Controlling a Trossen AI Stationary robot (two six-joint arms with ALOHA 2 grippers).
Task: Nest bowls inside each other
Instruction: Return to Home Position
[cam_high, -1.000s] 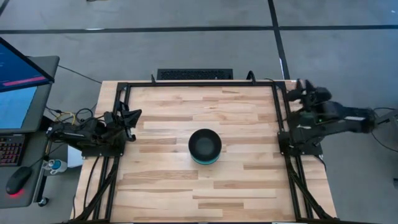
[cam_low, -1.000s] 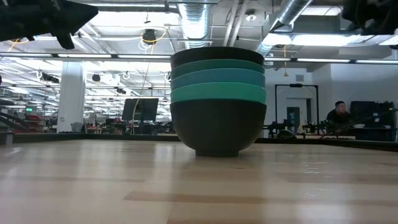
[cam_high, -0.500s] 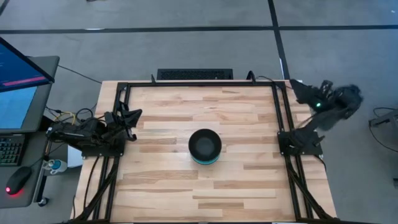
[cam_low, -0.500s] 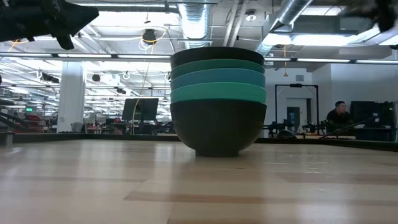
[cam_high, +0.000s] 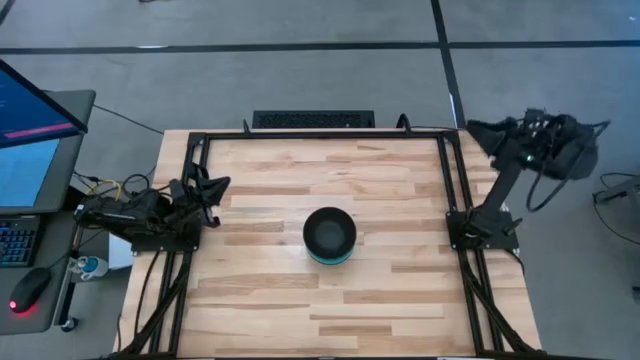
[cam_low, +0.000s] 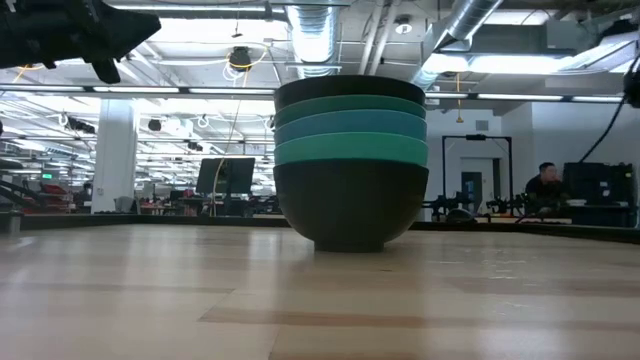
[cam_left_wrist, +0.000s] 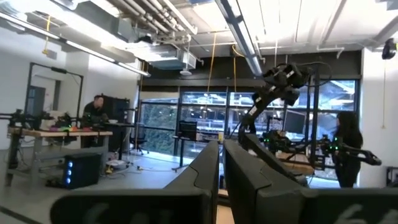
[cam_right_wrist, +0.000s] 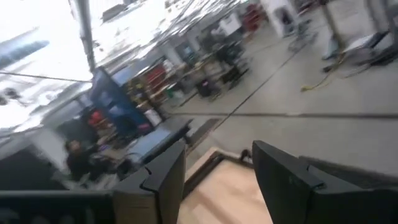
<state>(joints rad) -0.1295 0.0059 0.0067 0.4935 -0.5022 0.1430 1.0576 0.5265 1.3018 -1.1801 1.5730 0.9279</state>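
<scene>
Left arm lying folded low at left side, left gripper (cam_high: 216, 187) pointing inward, jaws sitting almost together. Right arm standing raised at far right, right gripper (cam_high: 478, 131) hanging high, jaws gaping apart.

The right arm (cam_high: 506, 185) has folded upright above its base (cam_high: 482, 229), raising the right gripper (cam_high: 482, 131).

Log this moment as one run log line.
bowls: five nested in one stack, table centre | left gripper: shut, at left edge | right gripper: open, past right edge
</scene>
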